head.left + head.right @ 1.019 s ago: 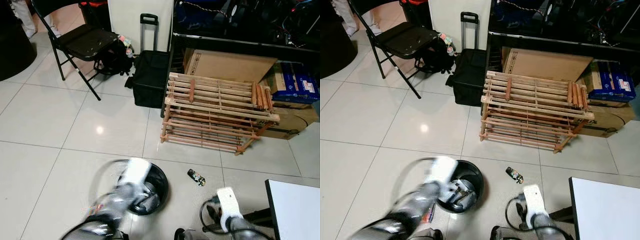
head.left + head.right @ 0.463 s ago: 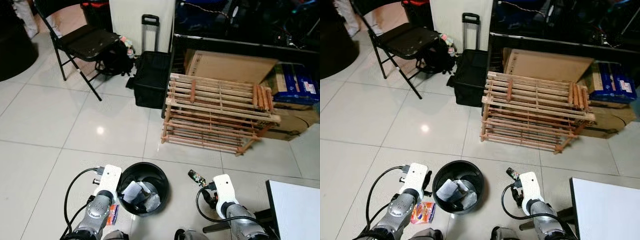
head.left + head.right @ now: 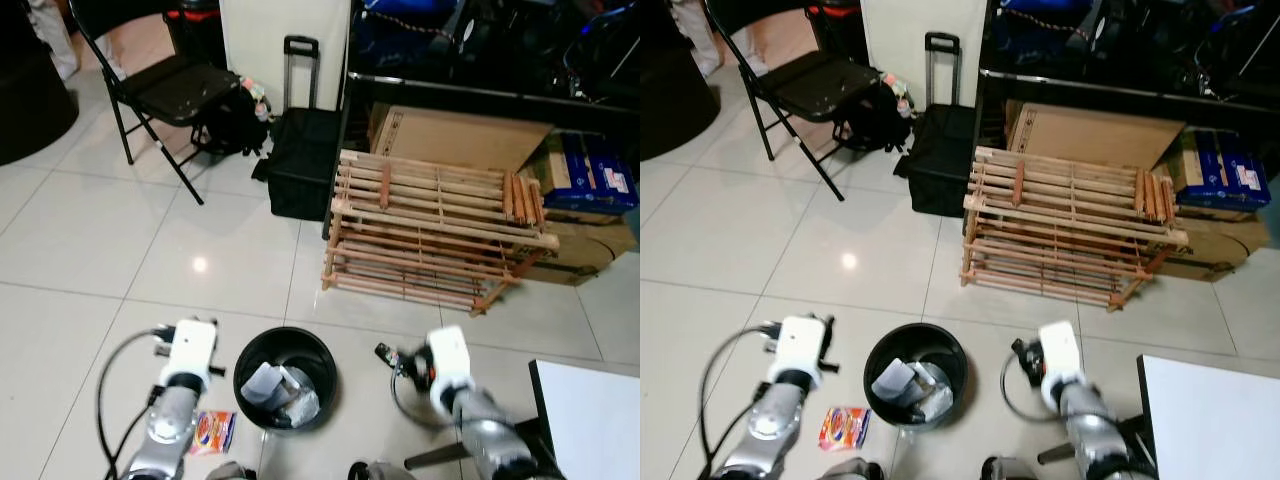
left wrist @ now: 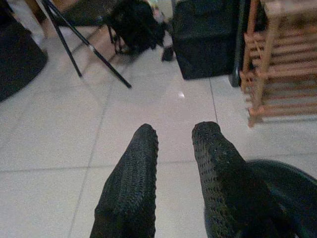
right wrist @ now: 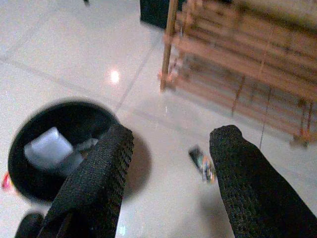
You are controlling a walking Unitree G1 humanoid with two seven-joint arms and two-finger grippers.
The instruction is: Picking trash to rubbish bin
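A black round rubbish bin stands on the tiled floor just before me, with white crumpled paper inside. My left gripper hovers low over the floor left of the bin, its fingers a little apart and empty. An orange snack packet lies on the floor beside the left arm. My right gripper is right of the bin, wide open with nothing held. A small dark wrapper lies on the tiles beyond its fingers, half hidden behind the right wrist.
A wooden slatted rack lies ahead on the right, with cardboard boxes behind it. A black trolley case, a backpack and a folding chair stand further back. A white tabletop corner sits at the near right.
The left arm has swung from over the bin to the floor on its left. The right arm has moved forward toward the dark wrapper.
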